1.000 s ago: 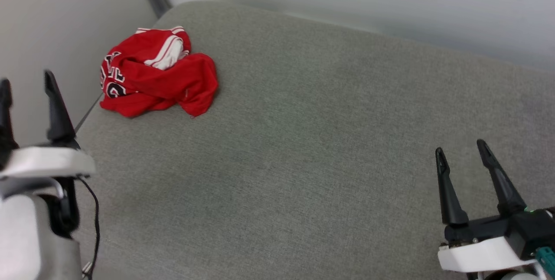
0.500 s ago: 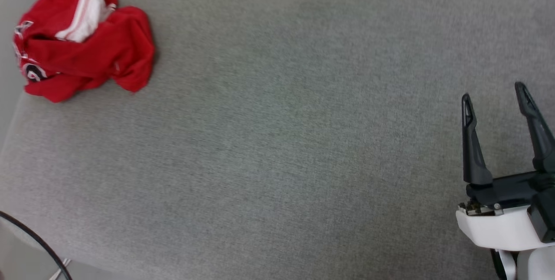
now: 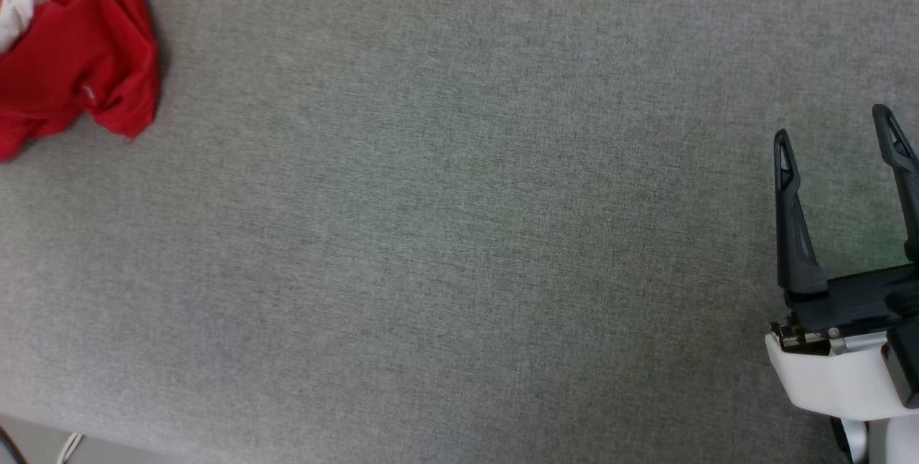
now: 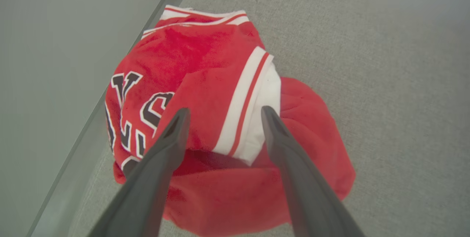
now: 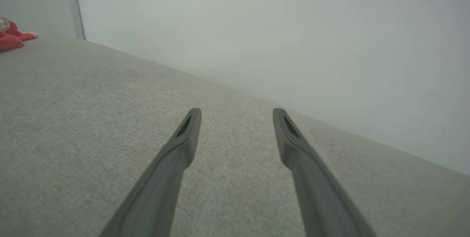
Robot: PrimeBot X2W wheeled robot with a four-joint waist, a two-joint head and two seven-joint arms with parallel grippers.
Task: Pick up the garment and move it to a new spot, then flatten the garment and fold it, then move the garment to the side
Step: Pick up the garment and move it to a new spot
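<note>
- Red cloth with white parts, the garment (image 3: 79,54), a jersey-style T-shirt, is lying in a crumpled heap at the far left of the head view. It is partly cut off by the picture's edge and is resting on the wide grey woven fabric surface (image 3: 459,234).
- In the left wrist view the garment (image 4: 209,57) is sitting close to the edge of this surface. A white sleeve with red-and-white striped trim is folding over its top, and black letters with a white outline are showing on its left side.
- The left gripper (image 4: 224,109) is pointing at the heap with its two long dark fingers spread wide apart, and the striped trim is appearing between them. Whether the fingertips are touching the cloth, I cannot tell.
- The right gripper (image 3: 833,123) is hovering at the right side of the head view, well apart from the garment. Its fingers are also standing wide apart, and the grey surface is showing between them.
- In the right wrist view the right gripper (image 5: 237,110) is pointing along the surface toward a pale plain wall (image 5: 275,28). The garment (image 5: 11,39) is showing there as a small red patch at the far upper left, near a thin grey upright strip (image 5: 78,13).
</note>
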